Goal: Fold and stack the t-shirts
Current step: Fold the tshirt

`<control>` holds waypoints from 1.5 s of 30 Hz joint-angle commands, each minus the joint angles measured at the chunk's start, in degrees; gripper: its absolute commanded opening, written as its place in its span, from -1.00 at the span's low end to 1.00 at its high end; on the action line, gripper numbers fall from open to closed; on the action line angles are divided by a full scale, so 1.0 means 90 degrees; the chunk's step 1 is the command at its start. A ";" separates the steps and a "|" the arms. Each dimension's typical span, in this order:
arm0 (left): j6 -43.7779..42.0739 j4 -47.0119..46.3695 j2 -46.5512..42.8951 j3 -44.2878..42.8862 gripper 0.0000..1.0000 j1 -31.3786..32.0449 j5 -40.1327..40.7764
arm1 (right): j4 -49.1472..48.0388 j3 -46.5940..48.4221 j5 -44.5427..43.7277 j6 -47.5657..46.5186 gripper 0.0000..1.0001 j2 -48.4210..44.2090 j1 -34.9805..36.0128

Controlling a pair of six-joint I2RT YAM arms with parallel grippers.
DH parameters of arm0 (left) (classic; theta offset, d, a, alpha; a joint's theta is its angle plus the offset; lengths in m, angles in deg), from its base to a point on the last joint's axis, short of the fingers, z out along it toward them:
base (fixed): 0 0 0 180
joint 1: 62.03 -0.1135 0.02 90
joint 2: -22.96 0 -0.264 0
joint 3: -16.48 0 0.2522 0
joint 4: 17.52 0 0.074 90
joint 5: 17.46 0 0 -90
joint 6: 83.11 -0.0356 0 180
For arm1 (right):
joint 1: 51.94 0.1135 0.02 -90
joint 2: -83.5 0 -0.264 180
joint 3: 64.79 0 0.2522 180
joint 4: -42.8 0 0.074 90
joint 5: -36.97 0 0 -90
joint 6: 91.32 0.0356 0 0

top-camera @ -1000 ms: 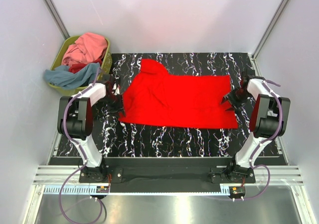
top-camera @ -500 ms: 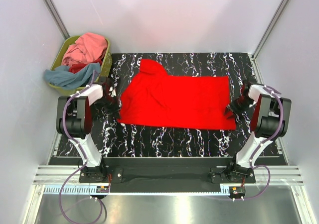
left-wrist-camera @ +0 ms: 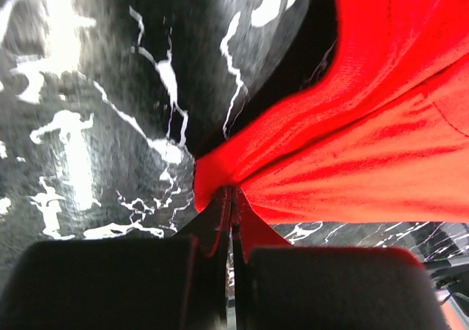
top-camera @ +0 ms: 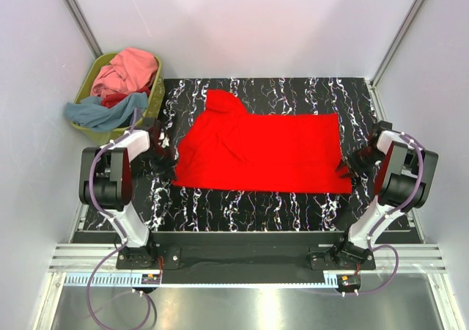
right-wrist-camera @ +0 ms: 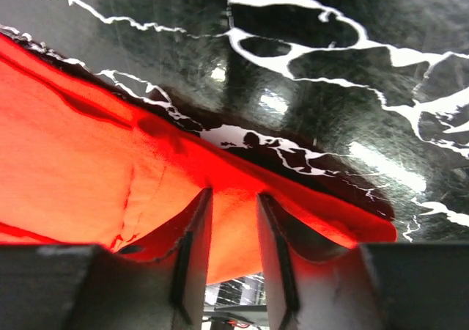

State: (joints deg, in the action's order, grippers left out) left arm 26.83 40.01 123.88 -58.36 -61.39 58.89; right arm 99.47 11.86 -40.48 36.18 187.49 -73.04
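The bright red soft cloth t-shirt (top-camera: 260,150) is lying spread flat across the middle of the black white-veined marble-patterned table (top-camera: 249,207). The left gripper (left-wrist-camera: 231,198) is pinching the shirt's lower-left corner, its jaws pressed together on the cloth. The right gripper (right-wrist-camera: 233,205) is open at the lower-right edge, its jaws parted and not gripping the cloth. At the upper left, a heap of pink, grey-blue and red cloth shirts (top-camera: 117,88) is filling the olive-green plastic basket (top-camera: 157,94).
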 commanded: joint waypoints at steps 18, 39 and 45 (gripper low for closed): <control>-0.0360 -0.0068 -0.1460 -0.0020 0.04 -0.0062 -0.0553 | -0.0315 0.2912 0.0158 -0.1333 0.58 -0.0061 0.3856; -0.0253 -0.0439 -0.1058 0.0741 -0.20 -0.0062 -0.0661 | 0.0446 0.7923 -0.0692 -0.2057 0.08 0.4373 0.6427; -0.0263 -0.0459 -0.1214 0.0859 -0.20 -0.0072 -0.0700 | 0.0622 0.8237 -0.0741 -0.2106 -0.02 0.4716 0.6544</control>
State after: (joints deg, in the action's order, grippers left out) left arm 24.80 37.23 115.75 -51.11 -61.63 54.06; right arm 103.28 83.44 -45.59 18.38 229.59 -15.36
